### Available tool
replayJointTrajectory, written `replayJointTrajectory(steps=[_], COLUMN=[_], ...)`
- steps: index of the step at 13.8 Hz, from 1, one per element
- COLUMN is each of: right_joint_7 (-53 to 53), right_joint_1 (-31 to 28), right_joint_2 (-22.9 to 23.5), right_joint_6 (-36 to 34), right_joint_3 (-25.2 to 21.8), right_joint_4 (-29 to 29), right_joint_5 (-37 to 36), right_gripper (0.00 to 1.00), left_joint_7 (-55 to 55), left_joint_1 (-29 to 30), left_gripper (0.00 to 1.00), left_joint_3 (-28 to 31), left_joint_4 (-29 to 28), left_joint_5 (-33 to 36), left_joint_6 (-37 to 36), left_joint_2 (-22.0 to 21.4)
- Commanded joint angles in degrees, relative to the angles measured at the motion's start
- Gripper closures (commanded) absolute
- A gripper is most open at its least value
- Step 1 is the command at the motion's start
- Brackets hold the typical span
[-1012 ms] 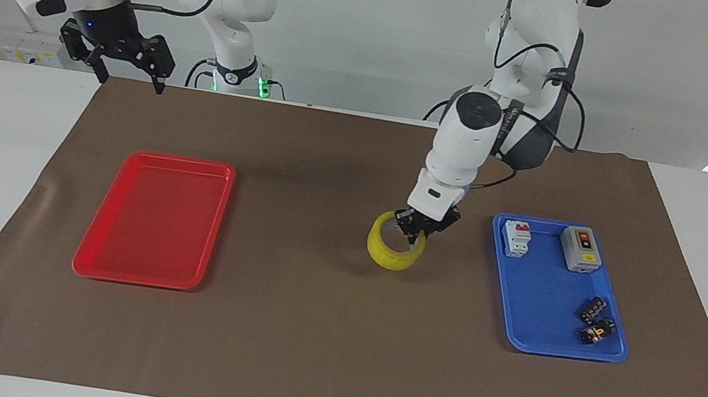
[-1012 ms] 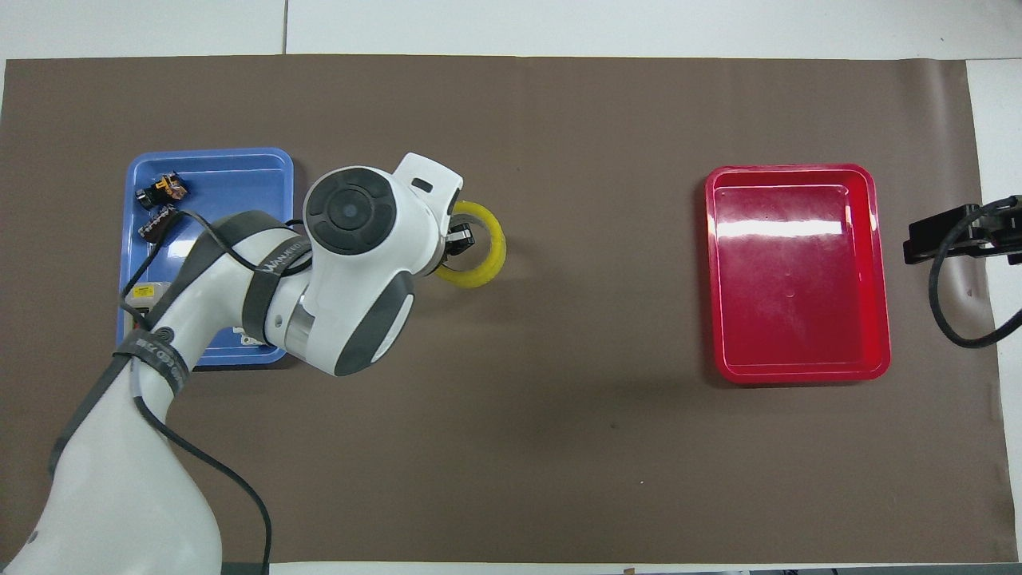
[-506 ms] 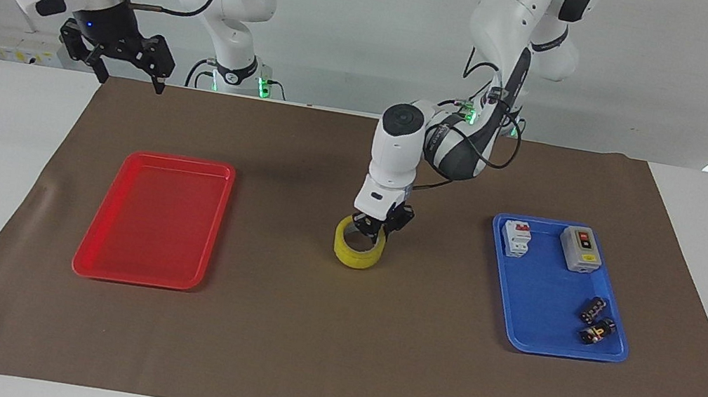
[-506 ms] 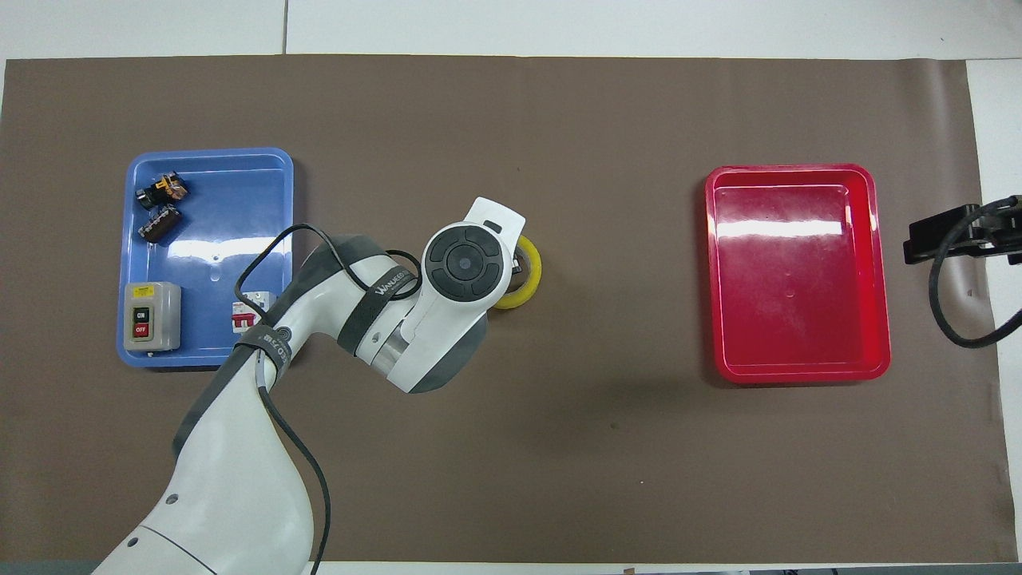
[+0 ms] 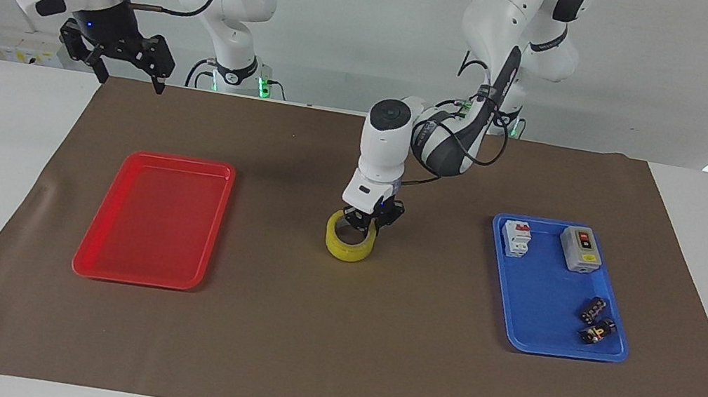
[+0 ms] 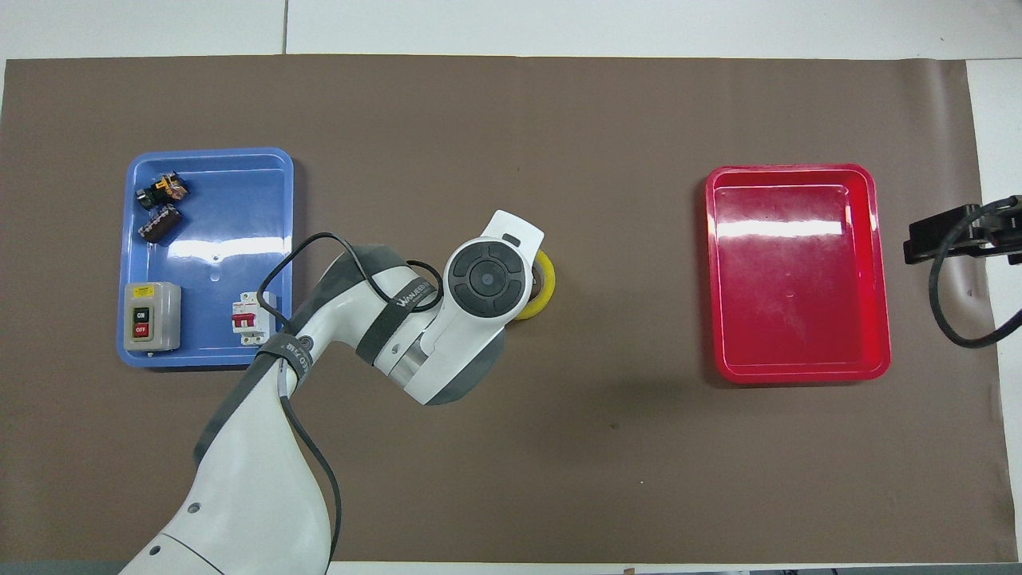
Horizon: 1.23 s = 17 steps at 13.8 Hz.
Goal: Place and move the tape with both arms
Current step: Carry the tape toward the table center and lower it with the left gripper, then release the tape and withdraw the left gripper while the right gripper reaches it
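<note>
The yellow tape roll (image 5: pixel 349 245) lies flat at the middle of the brown mat, between the two trays; I cannot tell whether it rests on the mat or hangs just above it. My left gripper (image 5: pixel 369 221) is shut on the tape's rim, on the side toward the blue tray. In the overhead view the left wrist covers the gripper and only an arc of the tape (image 6: pixel 548 292) shows. My right gripper (image 5: pixel 128 60) waits, open and empty, raised over the mat's edge at the right arm's end; part of it shows in the overhead view (image 6: pixel 948 235).
An empty red tray (image 5: pixel 103 257) lies toward the right arm's end. A blue tray (image 5: pixel 522 324) toward the left arm's end holds a grey switch box (image 5: pixel 580 249), a white breaker (image 5: pixel 517 238) and two small dark parts (image 5: pixel 596 321).
My left arm has carried the tape from beside the blue tray toward the middle of the mat and lowered it. The right arm has not moved.
</note>
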Motion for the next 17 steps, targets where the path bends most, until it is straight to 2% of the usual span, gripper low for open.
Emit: replayJointTrajectory(steps=[1,4,6,7,11,15,17], right_joint_7=[0.17,0.17,0.08,-0.09,-2.11,-2.03,-2.11], right_joint_1=[-0.78,-0.78,-0.78,-0.78,-0.87,-0.79,-0.7], right_joint_2=[-0.74,-0.74,-0.74,-0.74,-0.74,-0.82,-1.52], right_joint_6=[1.04,1.04,1.13,1.13,1.22,1.22,1.13], right_joint_3=[0.41,0.41,0.41,0.41,0.33,0.24,0.33], right_joint_4=[-1.19,-1.19,-1.27,-1.27,-1.27,-1.45,-3.28], right_joint_5=[0.22,0.22,0.22,0.22,0.22,0.22,0.48], right_gripper=[0.0,0.0,0.0,0.0,0.0,0.0,0.0], left_joint_7=[-1.05,-0.96,-0.79,-0.7,2.01,14.82,21.85], left_joint_1=[-1.56,-1.65,-1.47,-1.04,3.88,10.73,14.77], left_gripper=[1.0,1.0,0.24,0.0,0.0,0.0,0.0], left_joint_3=[0.86,0.78,0.78,0.86,0.78,0.78,0.78], left_joint_4=[-0.53,-0.62,-0.62,-0.62,-0.71,-0.71,-0.44], left_joint_5=[1.71,1.71,1.71,1.71,1.71,0.4,-3.19], left_joint_6=[1.33,0.81,0.63,0.54,-2.35,-8.67,-11.14], left_joint_2=[-0.46,-0.55,-1.16,-1.69,-7.13,-12.14,-14.16])
